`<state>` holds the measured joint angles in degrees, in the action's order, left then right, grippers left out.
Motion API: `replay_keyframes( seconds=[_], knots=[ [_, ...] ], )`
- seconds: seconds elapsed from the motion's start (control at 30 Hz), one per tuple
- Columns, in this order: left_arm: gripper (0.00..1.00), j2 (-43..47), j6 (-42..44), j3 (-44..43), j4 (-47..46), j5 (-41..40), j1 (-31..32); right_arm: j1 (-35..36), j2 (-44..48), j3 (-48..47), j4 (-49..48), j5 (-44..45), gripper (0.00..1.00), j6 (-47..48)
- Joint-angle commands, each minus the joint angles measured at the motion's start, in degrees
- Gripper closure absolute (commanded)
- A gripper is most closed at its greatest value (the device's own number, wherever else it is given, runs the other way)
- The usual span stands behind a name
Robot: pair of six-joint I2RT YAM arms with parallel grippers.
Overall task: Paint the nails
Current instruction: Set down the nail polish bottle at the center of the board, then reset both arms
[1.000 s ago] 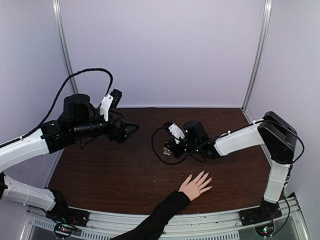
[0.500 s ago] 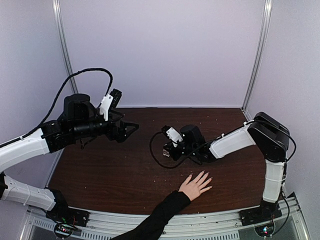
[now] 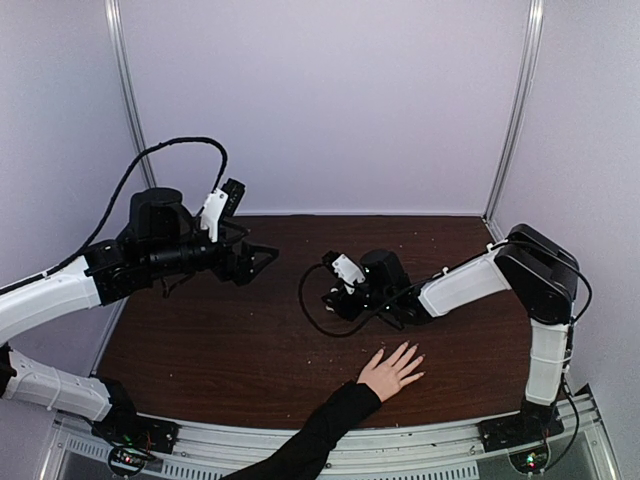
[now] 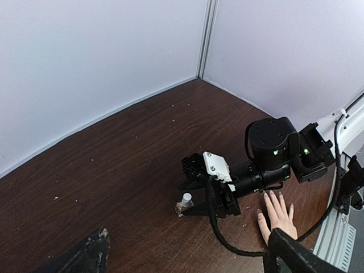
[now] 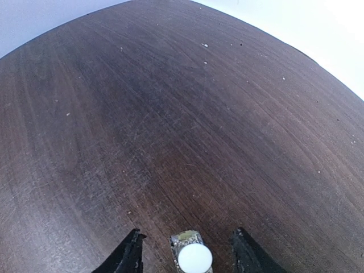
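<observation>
A light-skinned hand point(image 3: 392, 372) with a black sleeve lies flat on the dark wooden table, fingers spread. Its pale nails point(image 3: 411, 349) point toward the right arm and also show in the left wrist view as nails point(image 4: 268, 194). A small clear glass bottle point(image 5: 192, 256) with a white cap stands upright on the table. My right gripper point(image 5: 187, 234) is open around the bottle, with a gap on each side. The bottle point(image 4: 185, 203) stands between the right gripper's fingertips point(image 4: 200, 209). My left gripper point(image 3: 262, 255) hangs open and empty above the table's left side.
The table point(image 3: 220, 340) is walled in by pale panels at the back and sides. A black cable point(image 3: 318, 318) loops from the right wrist onto the table beside the bottle. Both left fingers show at the bottom edge of the left wrist view.
My right arm shifted left and lowered the bottle to the table, then its jaws opened off it. The left arm and the hand have not moved.
</observation>
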<state>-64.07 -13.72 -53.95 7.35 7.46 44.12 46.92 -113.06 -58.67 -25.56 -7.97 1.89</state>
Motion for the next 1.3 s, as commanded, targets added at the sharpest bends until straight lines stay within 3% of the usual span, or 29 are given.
replay_keyframes(
  seconds=[0.0,0.1,0.13,0.17,0.33,0.67,0.93,1.27],
  knots=[
    [0.02,-0.4,-0.57,-0.52,-1.6,0.23,-0.77,0.28,1.88,-0.65,-0.44,-1.1,0.39,-0.04],
    [0.02,-1.26,-1.62,-1.07,-0.89,1.35,-1.23,0.37,4.74,-0.72,1.43,-2.06,0.2,-0.21],
    [0.02,-1.57,-2.18,-1.33,-0.63,1.89,-1.54,0.37,5.82,-0.81,2.24,-2.43,0.07,-0.3],
    [0.02,-1.92,-2.8,-1.59,-0.26,2.02,-1.93,0.37,7.08,-0.9,3.27,-2.8,0.01,-0.38],
    [0.02,-3.85,-6.78,-2.84,1.76,2.56,-4.53,0.03,14.24,-1.49,8.97,-3.83,0.0,-1.67],
    [0.02,-12.02,-14.68,-8.16,14.86,-0.15,-12.22,-4.34,29.76,-4.15,28.01,-3.72,0.0,-7.74],
    [0.02,-10.73,-14.6,-0.12,12.33,-5.02,-15.92,-10.56,43.03,3.55,33.72,-0.19,0.0,-10.51],
    [0.02,-7.6,-15.33,11.16,7.31,-8.15,-16.26,-13.33,56.24,17.91,32.41,6.12,0.0,-14.15]
  ],
)
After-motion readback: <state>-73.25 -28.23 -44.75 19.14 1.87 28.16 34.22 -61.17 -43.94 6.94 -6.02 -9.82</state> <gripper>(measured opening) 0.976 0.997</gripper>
